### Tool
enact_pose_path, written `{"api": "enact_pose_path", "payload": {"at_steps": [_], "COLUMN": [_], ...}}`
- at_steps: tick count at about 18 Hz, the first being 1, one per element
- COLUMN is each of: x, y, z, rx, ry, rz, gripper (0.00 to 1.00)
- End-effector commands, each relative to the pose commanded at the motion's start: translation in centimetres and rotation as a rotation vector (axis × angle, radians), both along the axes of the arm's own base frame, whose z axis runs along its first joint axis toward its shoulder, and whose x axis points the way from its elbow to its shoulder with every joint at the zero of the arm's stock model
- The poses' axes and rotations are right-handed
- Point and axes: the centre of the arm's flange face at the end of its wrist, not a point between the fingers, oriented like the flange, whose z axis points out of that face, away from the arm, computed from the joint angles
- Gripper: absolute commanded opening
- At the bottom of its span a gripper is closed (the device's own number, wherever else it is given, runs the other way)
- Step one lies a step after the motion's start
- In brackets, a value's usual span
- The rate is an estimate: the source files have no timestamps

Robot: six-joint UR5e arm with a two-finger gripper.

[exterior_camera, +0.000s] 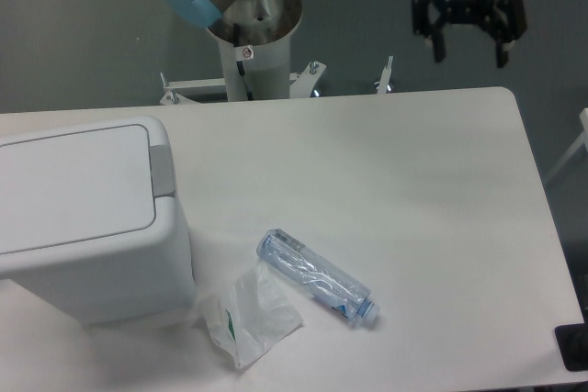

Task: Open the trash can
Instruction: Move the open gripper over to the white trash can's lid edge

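Note:
The trash can [87, 218] is a big white boxy bin on the left side of the table, its flat lid down and a grey push-strip [162, 171] along the lid's right edge. My gripper [469, 52] hangs high above the table's far right edge, far from the bin. Its black fingers are spread apart with nothing between them.
A clear plastic bottle [317, 276] lies on its side near the front middle of the table [413, 190]. A crumpled clear bag [248, 314] rests next to the bin's lower right corner. The arm's base column [253, 43] stands behind the table's back edge.

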Motion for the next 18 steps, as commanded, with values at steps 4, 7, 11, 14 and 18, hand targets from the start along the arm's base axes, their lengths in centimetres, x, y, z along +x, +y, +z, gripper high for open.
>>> {"api": "enact_pose_path", "payload": {"at_steps": [4,7,11,14,18], "x": [3.3,4.9,6.5,7.8,9.5], "y": [4.5,7.7,11.1,13.1,15.1], "z": [1.3,2.4,3.6,3.3,2.5], "rx": [0.155,0.279,0.401,0.432,0.429], "ry": [-0.096,-0.191,-0.315,-0.384,-0.419], "rz": [0.187,0.311,0.416,0.42,0.395], "gripper": [1.0,1.0,1.0,1.0,1.0]}}
